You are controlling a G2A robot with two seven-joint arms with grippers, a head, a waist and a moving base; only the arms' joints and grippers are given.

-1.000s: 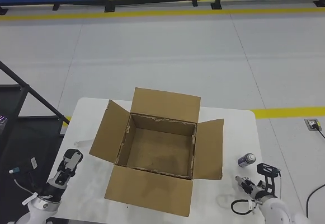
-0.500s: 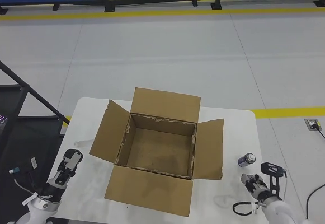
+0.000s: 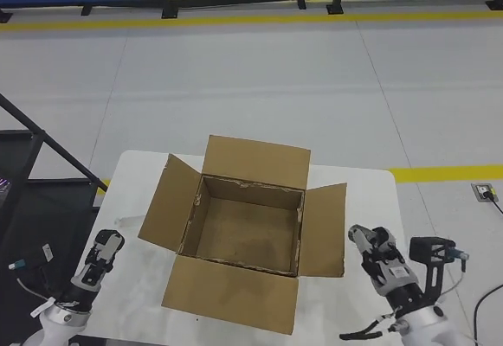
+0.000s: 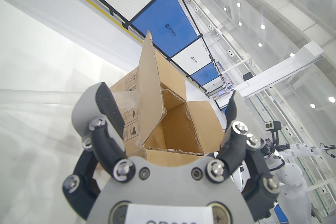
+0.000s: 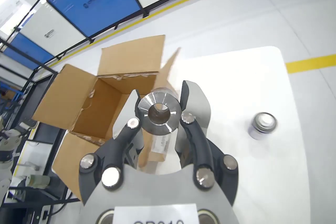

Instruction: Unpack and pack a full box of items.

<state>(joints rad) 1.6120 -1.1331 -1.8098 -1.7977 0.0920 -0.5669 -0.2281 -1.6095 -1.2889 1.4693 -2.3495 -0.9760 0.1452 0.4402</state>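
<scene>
One silver cylinder (image 5: 168, 107) is sitting clamped in the right claw (image 5: 160, 93), its wrist view catching a small can (image 5: 262, 126) nearby; left claw (image 4: 170, 107) is gaping.

Plain brown cardboard box (image 3: 255, 160), white table (image 3: 368, 186), shiny silver cylinder (image 5: 159, 114), silver-topped can (image 5: 262, 126), yellow floor stripe (image 3: 459, 173)

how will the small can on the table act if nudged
The can stands upright on the table and looks squat, so a nudge would probably slide it, not tip it. Round-sided, it would likely roll if knocked over. Its shiny top suggests slick metal.
</scene>
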